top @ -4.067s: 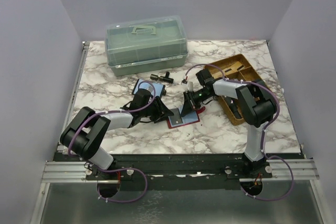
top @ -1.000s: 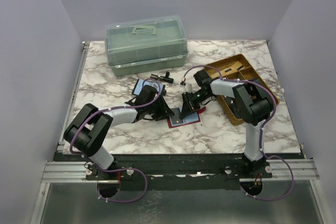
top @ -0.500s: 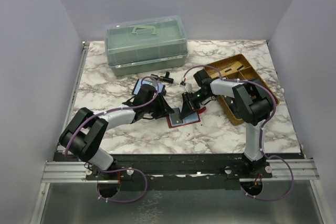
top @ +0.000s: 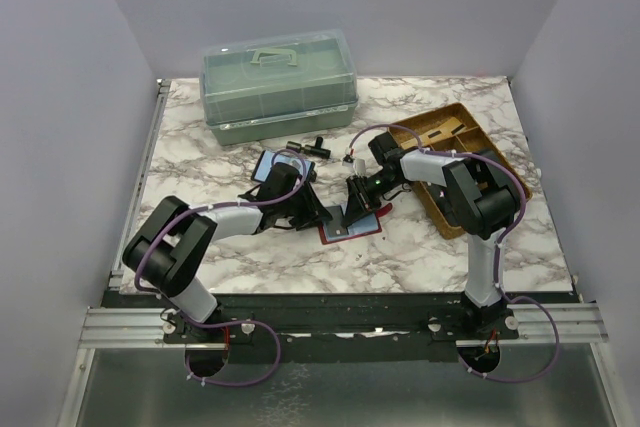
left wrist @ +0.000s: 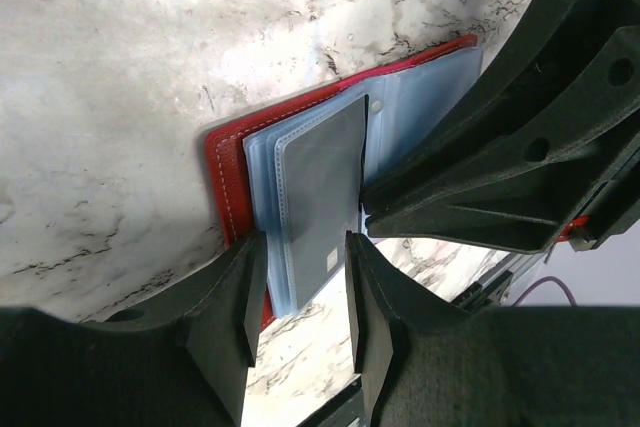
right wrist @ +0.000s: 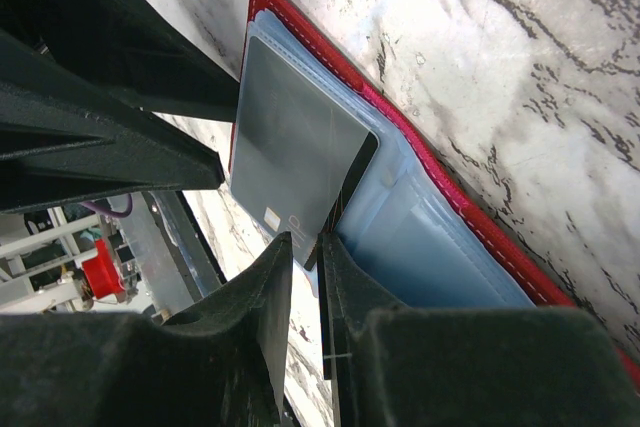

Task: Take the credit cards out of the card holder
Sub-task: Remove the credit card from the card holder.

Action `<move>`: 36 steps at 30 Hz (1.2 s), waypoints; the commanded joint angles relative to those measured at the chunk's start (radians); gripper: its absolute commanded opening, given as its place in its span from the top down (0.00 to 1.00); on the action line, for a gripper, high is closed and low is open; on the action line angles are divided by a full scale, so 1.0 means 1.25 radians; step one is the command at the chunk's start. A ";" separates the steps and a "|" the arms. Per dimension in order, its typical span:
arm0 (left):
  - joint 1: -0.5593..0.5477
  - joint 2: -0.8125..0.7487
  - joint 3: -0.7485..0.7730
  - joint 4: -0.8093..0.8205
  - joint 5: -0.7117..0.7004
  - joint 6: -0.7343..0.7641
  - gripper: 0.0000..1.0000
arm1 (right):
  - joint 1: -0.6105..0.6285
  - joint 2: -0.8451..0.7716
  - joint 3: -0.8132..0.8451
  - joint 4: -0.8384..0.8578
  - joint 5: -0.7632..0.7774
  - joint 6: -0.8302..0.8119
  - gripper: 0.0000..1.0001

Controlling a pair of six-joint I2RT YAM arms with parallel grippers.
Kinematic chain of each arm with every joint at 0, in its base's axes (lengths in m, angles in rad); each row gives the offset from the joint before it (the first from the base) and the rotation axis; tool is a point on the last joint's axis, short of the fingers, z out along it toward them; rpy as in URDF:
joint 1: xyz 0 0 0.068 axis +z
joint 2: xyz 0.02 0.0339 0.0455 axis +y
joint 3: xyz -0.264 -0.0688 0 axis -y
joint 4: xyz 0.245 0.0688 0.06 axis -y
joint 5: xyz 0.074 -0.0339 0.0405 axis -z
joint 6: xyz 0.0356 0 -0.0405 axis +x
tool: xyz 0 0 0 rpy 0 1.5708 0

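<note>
The card holder lies open on the marble, red rim with pale blue sleeves. My right gripper is shut on the edge of a grey credit card, which stands partly out of a sleeve; in the top view the card lies flat in the holder's left half. In the right wrist view my right gripper pinches the card's dark edge beside the holder's red rim. My left gripper is open, its fingers either side of the sleeves' near end and the grey card. The left gripper also shows in the top view.
A green translucent toolbox stands at the back left. A wooden tray with parts sits at the right. A dark-edged blue folding case lies behind the left gripper, with small black parts beyond it.
My left gripper has edged a little right, closer to the card holder. My right gripper still holds the card in the same place.
</note>
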 commanded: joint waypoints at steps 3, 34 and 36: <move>-0.006 0.020 0.002 0.039 0.037 -0.008 0.59 | 0.013 0.026 0.008 -0.011 0.037 -0.009 0.77; -0.007 -0.071 -0.030 0.025 -0.013 -0.018 0.64 | 0.014 0.014 0.002 -0.007 0.027 -0.011 0.76; -0.007 -0.086 -0.029 0.006 -0.025 -0.013 0.62 | 0.013 0.016 0.003 -0.008 0.026 -0.011 0.76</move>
